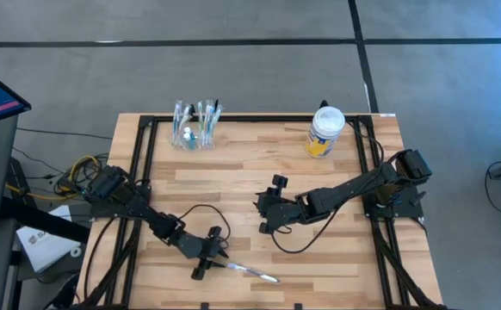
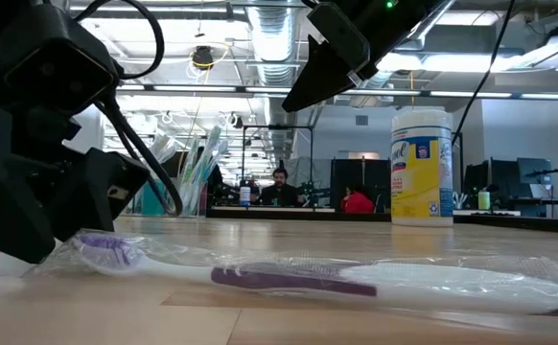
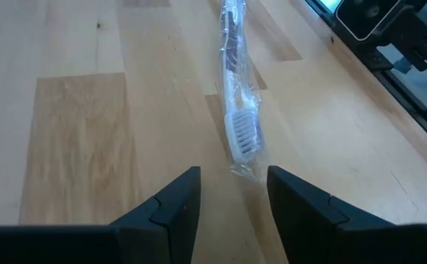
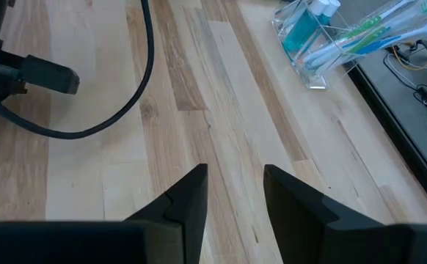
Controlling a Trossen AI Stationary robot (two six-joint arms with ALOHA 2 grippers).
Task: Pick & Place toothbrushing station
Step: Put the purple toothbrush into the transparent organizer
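One wrapped purple-and-white toothbrush [image 1: 252, 272] lies flat on the tabletop [image 1: 233, 185] near its front edge, well apart from the clear cup of toothbrushes [image 1: 194, 126] at the back. The step in hand looks like the approach to pick it up: the left tool [image 3: 232, 192] sits low just beside the bristle end, fingers apart and holding nothing. Next it must straddle the brush and close. The right tool [image 4: 234, 189] waits mid-tabletop, fingers apart and empty.
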